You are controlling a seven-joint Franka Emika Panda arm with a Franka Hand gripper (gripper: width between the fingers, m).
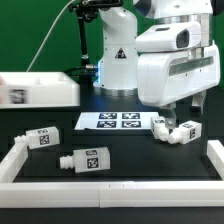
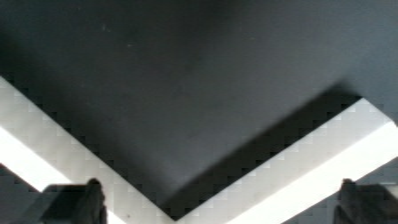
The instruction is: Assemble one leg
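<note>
Several small white legs with black-and-white tags lie on the black table in the exterior view. One leg (image 1: 42, 137) is at the left and one (image 1: 85, 158) at the front left. Two more (image 1: 160, 125) (image 1: 186, 130) lie at the right, behind my gripper (image 1: 178, 108), which hangs above the table. The white tabletop (image 1: 36, 91) sits raised at the far left. In the wrist view my gripper (image 2: 217, 206) is open and empty. Its dark fingertips (image 2: 71, 205) stand wide apart. No leg shows in that view.
The marker board (image 1: 116, 120) lies flat behind the legs at the middle. A white rail (image 1: 110, 190) borders the table at the front and both sides. Its corner shows as a white V (image 2: 285, 160) in the wrist view. The robot base (image 1: 117, 60) stands at the back.
</note>
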